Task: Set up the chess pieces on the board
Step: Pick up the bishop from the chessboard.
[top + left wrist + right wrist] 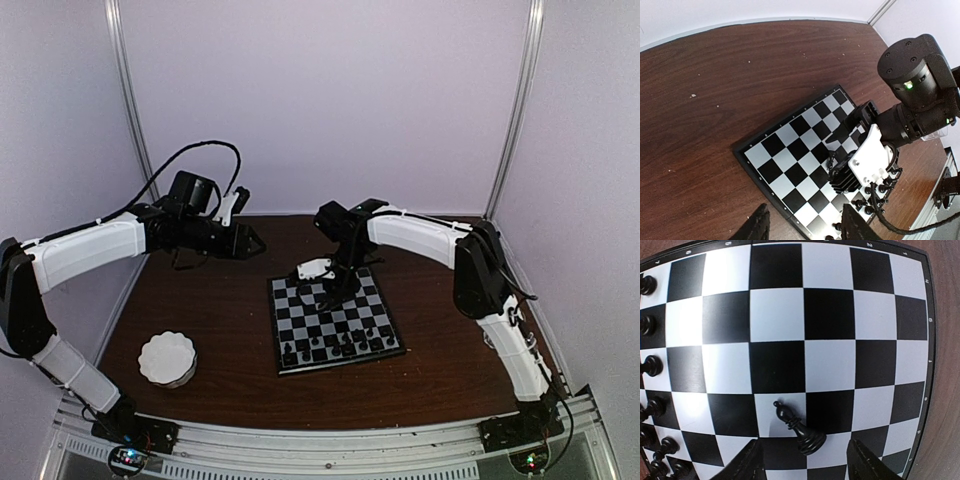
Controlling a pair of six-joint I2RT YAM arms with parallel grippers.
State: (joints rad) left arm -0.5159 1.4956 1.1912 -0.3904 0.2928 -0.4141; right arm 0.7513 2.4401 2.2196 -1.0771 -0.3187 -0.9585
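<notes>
The board (335, 320) lies flat in the middle of the table. Several black chess pieces (335, 346) stand in rows along its near edge. My right gripper (335, 290) hangs low over the board's far half, open. Between its fingertips (747, 462), touching neither, one black piece (799, 428) rests on the line between a pale and a dark square. More pieces (650, 365) line the left edge of that view. My left gripper (807, 227) is open and empty, held above the table left of the board (790, 150), looking at the right gripper (860, 170).
A round white scalloped dish (167, 358) sits on the brown table at the near left. Pale walls with metal posts (130, 130) close in the back and both sides. The right arm (480, 270) arches over the board's right side.
</notes>
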